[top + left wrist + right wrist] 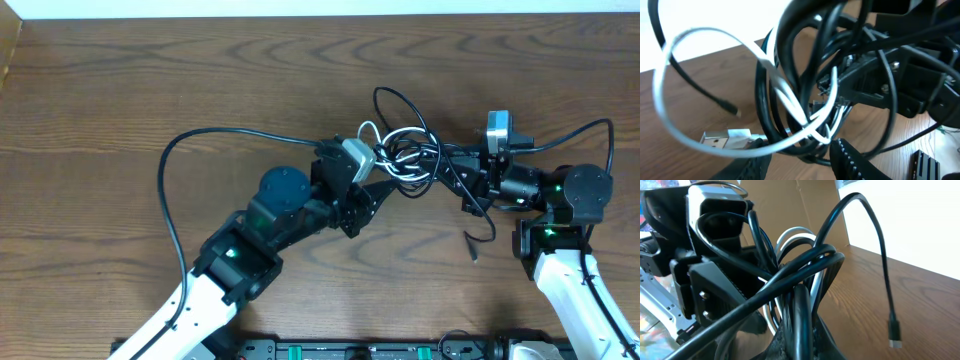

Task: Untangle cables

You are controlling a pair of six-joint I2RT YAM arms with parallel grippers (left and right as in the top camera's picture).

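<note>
Cables (405, 160) sit knotted between the arms; right gripper (468, 195) is clamped on them, left gripper (383, 185) fingers parted around the knot

Cables (764, 107) bunched between my fingers (852, 159).
My left gripper (801, 152) stands apart around black loops and one white cord (766, 59) with a silver plug (715, 140).

The cables (405, 155) bunch between the left arm (270, 215) and the right arm (560, 200).

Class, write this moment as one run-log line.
cables: knotted | left fingers: open, cables between | right fingers: shut on cables
</note>
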